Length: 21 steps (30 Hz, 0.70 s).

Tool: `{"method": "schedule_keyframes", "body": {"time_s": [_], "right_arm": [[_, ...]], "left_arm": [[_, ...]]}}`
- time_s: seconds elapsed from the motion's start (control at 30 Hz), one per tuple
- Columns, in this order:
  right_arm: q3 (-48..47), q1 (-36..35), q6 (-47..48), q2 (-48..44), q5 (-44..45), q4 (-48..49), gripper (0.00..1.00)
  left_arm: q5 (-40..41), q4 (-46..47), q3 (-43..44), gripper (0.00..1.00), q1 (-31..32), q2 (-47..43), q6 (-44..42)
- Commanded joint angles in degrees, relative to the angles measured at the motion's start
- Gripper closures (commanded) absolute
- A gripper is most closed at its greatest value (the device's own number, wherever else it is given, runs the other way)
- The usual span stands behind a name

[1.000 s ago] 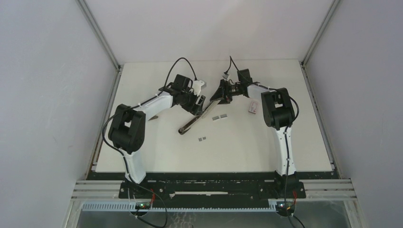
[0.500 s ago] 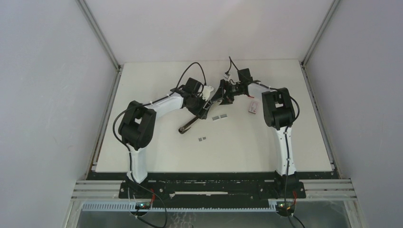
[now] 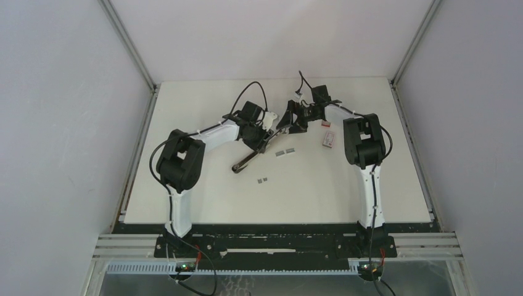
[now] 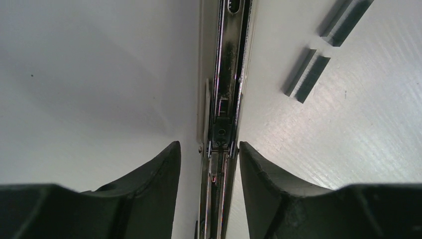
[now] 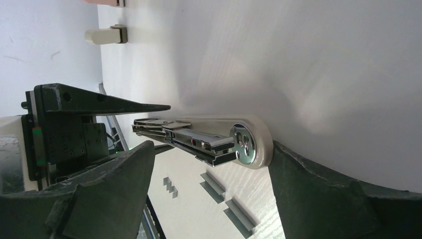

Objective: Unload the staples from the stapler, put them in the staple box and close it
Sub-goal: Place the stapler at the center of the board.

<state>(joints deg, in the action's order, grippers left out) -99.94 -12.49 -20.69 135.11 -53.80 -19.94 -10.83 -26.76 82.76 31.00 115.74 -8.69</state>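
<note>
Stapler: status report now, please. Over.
Left gripper open, straddling stapler. Right gripper open around its rounded end. Staples loose on table, nothing blocking.

We see the stapler (image 3: 248, 160), slim, dark metal, lying diagonally on the table (image 3: 345, 191). It is opened out with the chrome channel exposed, and its far end points up-right. The staples (image 3: 284, 152) are short grey strips lying loose just beside it, with a smaller pair nearer us.
</note>
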Motion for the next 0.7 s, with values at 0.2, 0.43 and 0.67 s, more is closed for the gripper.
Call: {"method": "schedule_keyframes", "body": {"time_s": [0.2, 0.43, 0.67], "right_arm": [[-3.79, 1.58, 5.0, -7.77, 4.59, -4.28, 0.0], [-4.28, 2.91, 7.1, -11.94, 4.76, -6.24, 0.0], [-4.0, 3.51, 9.78, -15.87, 4.77, -9.17, 0.0]], "left_arm": [[1.3, 0.02, 3.05, 0.75, 0.15, 0.66, -2.31], [1.32, -0.57, -2.29, 0.85, -1.83, -4.68, -4.97], [-0.61, -5.01, -5.86, 0.87, -5.92, -10.26, -7.65]]}}
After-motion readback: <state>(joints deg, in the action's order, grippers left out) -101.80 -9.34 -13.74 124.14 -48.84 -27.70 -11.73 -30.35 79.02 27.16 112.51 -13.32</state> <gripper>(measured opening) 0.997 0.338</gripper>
